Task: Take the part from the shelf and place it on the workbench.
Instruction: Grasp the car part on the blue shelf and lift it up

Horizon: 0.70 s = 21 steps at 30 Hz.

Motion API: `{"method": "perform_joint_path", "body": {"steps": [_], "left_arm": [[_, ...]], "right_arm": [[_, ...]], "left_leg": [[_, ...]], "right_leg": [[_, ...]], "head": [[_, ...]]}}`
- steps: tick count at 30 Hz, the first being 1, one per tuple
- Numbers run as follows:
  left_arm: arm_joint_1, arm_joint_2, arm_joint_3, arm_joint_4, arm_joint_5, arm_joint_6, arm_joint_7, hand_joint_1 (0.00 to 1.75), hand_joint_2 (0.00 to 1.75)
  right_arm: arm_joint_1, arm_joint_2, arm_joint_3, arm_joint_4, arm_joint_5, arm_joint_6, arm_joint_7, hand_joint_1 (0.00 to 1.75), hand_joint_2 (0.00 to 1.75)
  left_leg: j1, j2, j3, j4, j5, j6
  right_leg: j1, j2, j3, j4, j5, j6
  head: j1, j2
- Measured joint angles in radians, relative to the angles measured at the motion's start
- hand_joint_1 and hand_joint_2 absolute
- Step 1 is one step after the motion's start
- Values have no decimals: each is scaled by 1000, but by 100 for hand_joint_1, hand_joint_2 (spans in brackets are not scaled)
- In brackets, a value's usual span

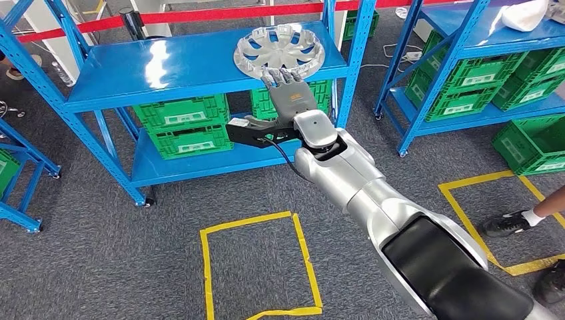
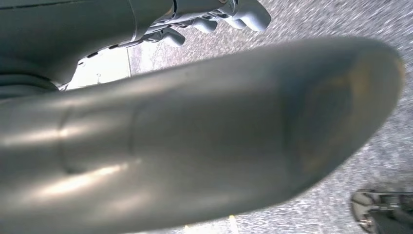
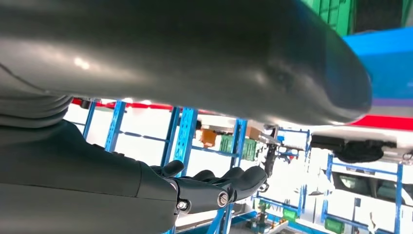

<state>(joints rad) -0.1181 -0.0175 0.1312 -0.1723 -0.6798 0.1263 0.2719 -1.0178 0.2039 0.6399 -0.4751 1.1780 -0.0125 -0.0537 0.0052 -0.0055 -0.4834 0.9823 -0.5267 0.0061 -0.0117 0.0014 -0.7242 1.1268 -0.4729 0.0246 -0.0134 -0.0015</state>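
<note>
Reaching up toward the top blue shelf (image 1: 166, 73), the right robot hand (image 1: 285, 90) sits at the near rim of the silver wheel cover (image 1: 280, 48), its fingers stretched out flat along or under that rim; whether they touch it cannot be made out. In the right wrist view the dark fingers (image 3: 229, 183) lie straight and apart with nothing between them, so this robot hand is open and holds nothing. The left robot hand (image 2: 214, 19) hangs over the grey carpet, fingers loosely curled; it is open.

The wheel cover lies flat at about twelve o'clock on the shelf top, close to the front edge by the right upright. It looks like a thin moulded disc with spokes and cut-outs: probably light, fairly stiff, glossy and so likely slippery. Pinching the rim at its six o'clock edge, or hooking fingers through a spoke opening, looks safest; a one-sided hold may let it tilt and slide.

A surface for setting it down is in sight: the clear part of the blue shelf top. Green crates (image 1: 183, 123) fill the lower shelf, more blue racks stand at three o'clock, yellow tape (image 1: 256, 267) marks squares on the carpet, and a person's shoe (image 1: 506, 223) shows at four o'clock.
</note>
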Motion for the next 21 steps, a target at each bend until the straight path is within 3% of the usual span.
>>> {"method": "perform_joint_path", "body": {"steps": [2, 3, 6, 7, 9, 11, 12, 13, 14, 15, 17, 18, 19, 21], "left_arm": [[-2, -1, 0, 1, 0, 0, 0, 0, 0], [-4, -1, 0, 1, 0, 0, 0, 0, 0], [-6, -1, 0, -1, 0, 1, -2, 0, 0], [-7, -1, 0, -1, 0, 1, -3, 0, 0], [-10, -3, 0, -2, 0, 0, -5, 0, 0], [-9, -4, 0, -1, 0, 0, -5, 0, 0], [-7, -3, 0, -1, 0, 0, -5, 0, 0], [-4, -3, 0, -1, -1, 0, -4, 0, 0], [-2, -3, 0, 0, -1, 1, -3, 0, 0], [0, -2, 0, 0, -1, 1, -3, 0, 0], [4, -2, 0, 3, -1, 1, -2, 0, 0], [5, -2, 0, 4, -1, 1, -2, 0, 0], [4, -3, 0, 5, -1, 1, -2, 0, 0], [2, -4, 0, 3, -2, 1, -1, 0, 0]], "right_arm": [[2, -6, 3, 5, 0, -1, 0, 0, 0], [3, -9, 4, 7, -1, -1, 0, 0, 0], [1, -12, 8, 8, -2, -4, -2, 0, 0], [-2, -12, 8, 7, -3, -5, -4, 0, 0], [-3, -12, 10, 7, -3, -6, -8, 0, 0], [3, -12, 14, 7, -3, -6, -11, 0, 0], [7, -12, 16, 8, -4, -7, -12, 0, 0], [11, -12, 18, 8, -6, -8, -12, 0, 0], [13, -13, 20, 8, -9, -9, -12, 0, 0], [15, -13, 23, 9, -11, -10, -12, 0, 0], [20, -14, 30, 11, -15, -11, -12, 0, 0], [22, -14, 33, 12, -16, -11, -11, 0, 0], [22, -14, 35, 13, -17, -12, -11, 0, 0], [16, -13, 38, 9, -18, -11, -7, 0, 0]], "left_leg": [[-1, 0, 22, 2, -28, -11], [-2, 1, 31, 3, -36, -18], [0, 4, 42, 29, -36, -37], [1, 4, 23, 66, -31, -42], [4, 4, -55, 185, -42, -50], [5, 4, -149, 285, -104, -54], [5, 4, -183, 298, -135, -54], [5, 4, -203, 282, -145, -53], [5, 4, -210, 239, -122, -50], [5, 5, -212, 178, -60, -45], [0, 6, -209, 67, 92, -34], [-3, 5, -206, 39, 140, -28], [-4, 6, -202, 28, 155, -22], [-3, 4, -182, 24, 142, -8]], "right_leg": [[5, -8, 18, -93, 88, -11], [7, -9, 22, -108, 102, -21], [7, 0, 50, -108, 74, -51], [5, 2, 63, -109, 66, -57], [2, 5, 89, -110, 46, -63], [2, 8, 118, -111, 21, -64], [2, 10, 135, -111, 6, -64], [2, 11, 153, -111, -8, -63], [2, 13, 173, -111, -24, -61], [2, 13, 190, -112, -39, -59], [4, 15, 218, -112, -68, -49], [5, 17, 228, -116, -78, -43], [7, 18, 237, -117, -82, -36], [7, 17, 237, -99, -75, -25]], "head": [[-2, 0], [-2, 0], [0, 0], [-2, 0], [-6, 0], [-7, 0], [-7, 0], [-7, 0], [-7, 0], [-7, 0], [-8, 0], [-8, 0], [-8, 0], [-6, 0]]}}
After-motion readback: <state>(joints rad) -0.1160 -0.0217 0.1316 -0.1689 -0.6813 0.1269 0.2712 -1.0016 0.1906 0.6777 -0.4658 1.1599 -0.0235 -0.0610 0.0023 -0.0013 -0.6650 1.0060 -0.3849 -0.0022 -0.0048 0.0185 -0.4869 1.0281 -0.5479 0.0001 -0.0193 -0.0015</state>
